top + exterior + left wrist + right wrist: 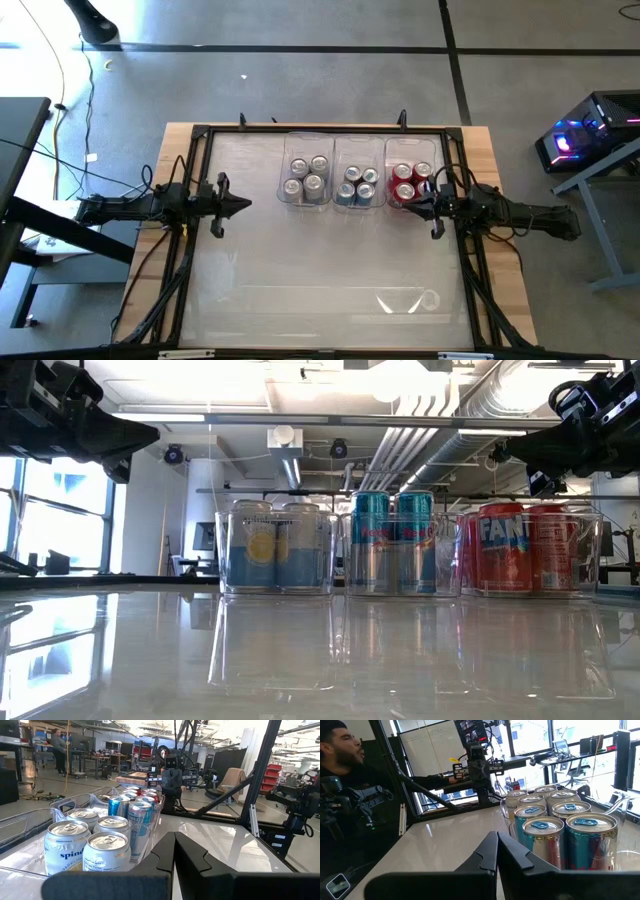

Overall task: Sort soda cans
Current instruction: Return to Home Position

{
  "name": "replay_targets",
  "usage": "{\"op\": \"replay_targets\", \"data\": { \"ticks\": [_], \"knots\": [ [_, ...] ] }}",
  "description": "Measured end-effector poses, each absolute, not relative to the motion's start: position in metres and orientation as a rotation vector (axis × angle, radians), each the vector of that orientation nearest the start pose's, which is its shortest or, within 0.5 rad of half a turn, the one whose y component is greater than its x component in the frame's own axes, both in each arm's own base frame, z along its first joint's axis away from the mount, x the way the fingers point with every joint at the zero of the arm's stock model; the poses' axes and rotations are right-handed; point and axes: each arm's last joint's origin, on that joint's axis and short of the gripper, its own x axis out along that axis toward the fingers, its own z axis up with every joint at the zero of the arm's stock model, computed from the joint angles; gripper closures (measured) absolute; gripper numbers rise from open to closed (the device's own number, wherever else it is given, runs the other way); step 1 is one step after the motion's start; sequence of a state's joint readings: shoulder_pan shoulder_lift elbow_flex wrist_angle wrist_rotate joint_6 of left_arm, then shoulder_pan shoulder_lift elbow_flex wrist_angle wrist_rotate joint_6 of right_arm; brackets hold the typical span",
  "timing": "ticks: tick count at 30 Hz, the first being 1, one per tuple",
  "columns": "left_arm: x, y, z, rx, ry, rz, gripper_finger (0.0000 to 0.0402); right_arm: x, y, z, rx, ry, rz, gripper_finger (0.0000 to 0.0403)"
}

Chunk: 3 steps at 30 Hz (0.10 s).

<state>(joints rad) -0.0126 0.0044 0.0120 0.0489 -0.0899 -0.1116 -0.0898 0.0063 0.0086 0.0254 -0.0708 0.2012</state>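
Three clear bins stand side by side on the table's far middle. The left bin point(283, 190) holds several silver-grey cans point(307, 178), the middle bin point(337, 150) several blue cans point(357, 186), and the right bin point(425, 148) several red cans point(408, 183). All the cans stand upright on their bases. My left gripper point(243, 205) is shut and empty, above the table to the left of the bins. My right gripper point(408, 207) is shut and empty, just near of the red bin's near right corner. In the low view it point(502, 455) hangs above can height.
A black metal frame point(200, 135) runs round the glossy tabletop. The near half of the table is bare glossy top, with a faint clear shape point(410, 300) at the near right. A person point(340, 780) sits beyond the table's edge in the right wrist view.
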Motion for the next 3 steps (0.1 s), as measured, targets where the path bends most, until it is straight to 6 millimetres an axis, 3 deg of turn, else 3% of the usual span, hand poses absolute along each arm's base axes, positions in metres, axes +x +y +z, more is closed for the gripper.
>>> {"op": "replay_targets", "data": {
  "ticks": [3],
  "knots": [
    [0.097,0.0014,0.172,-0.114,-0.061,0.074,0.04,0.0972,-0.0067,0.1684,0.199,-0.03,-0.016,0.0403]
  ]
}}
